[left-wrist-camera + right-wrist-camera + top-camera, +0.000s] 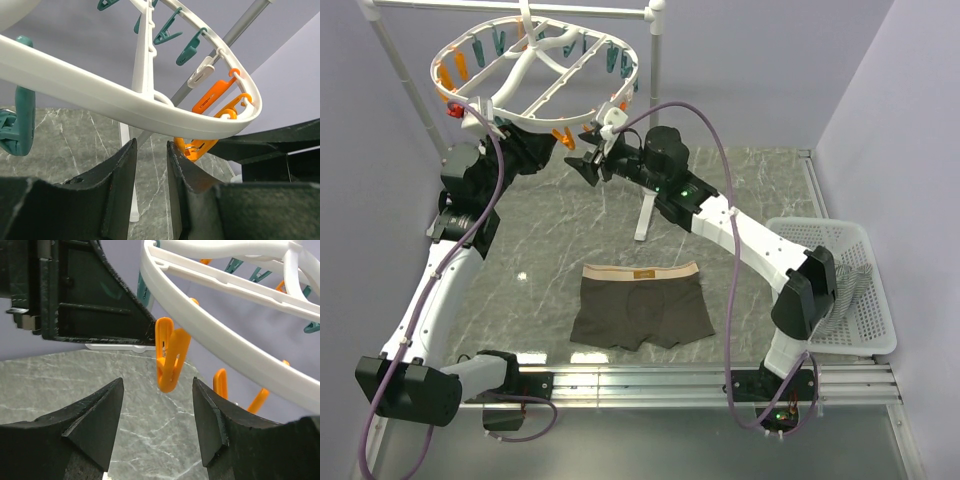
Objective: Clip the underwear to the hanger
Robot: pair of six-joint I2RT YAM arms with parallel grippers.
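Observation:
The underwear (642, 305) lies flat on the table near the front, tan waistband toward the back, with no gripper on it. The hanger (535, 70) hangs at the back left with orange and teal pins round its rim. My left gripper (528, 148) sits just under the hanger's near rim (150, 107). Its jaws stand a narrow gap apart with nothing between them (151, 145). My right gripper (586, 165) is part open. An orange clothespin (169, 360) dangles from the rim just beyond its fingertips (157, 382), between them and untouched.
A white pole stand (645, 210) rises behind the underwear and carries the top rail (510, 8). A white basket (820, 240) with grey striped cloth (857, 285) stands at the right. More orange pins (197, 147) hang beside my left fingers.

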